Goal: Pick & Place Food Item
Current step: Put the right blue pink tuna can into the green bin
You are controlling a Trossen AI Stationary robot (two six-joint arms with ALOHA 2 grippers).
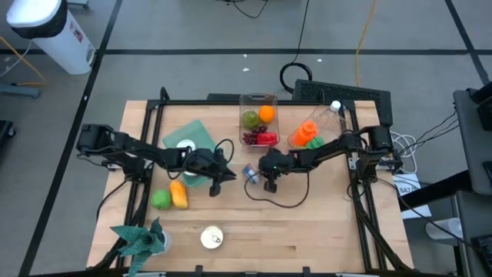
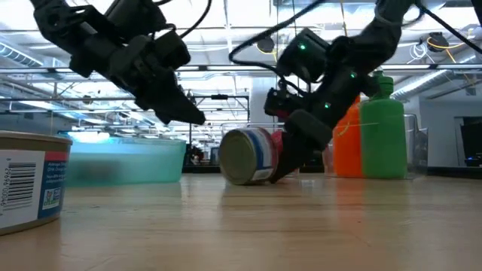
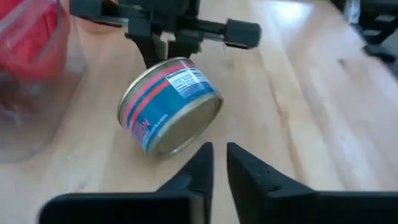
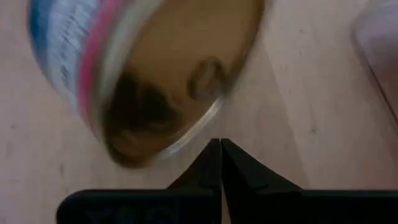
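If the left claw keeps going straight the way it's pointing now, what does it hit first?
Most likely the tipped-over can. It lies directly ahead of the left claw, resting on the table, with bare wood between them. The right claw sits just beyond the can, though depth is hard to judge.

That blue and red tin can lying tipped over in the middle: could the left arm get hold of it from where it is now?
Probably yes. The can lies just ahead of the left gripper, with bare wood between. But the right gripper is right behind it, and the left fingers look barely parted.

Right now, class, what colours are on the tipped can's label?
Blue with red stripes on the can; left wrist view shows it best.
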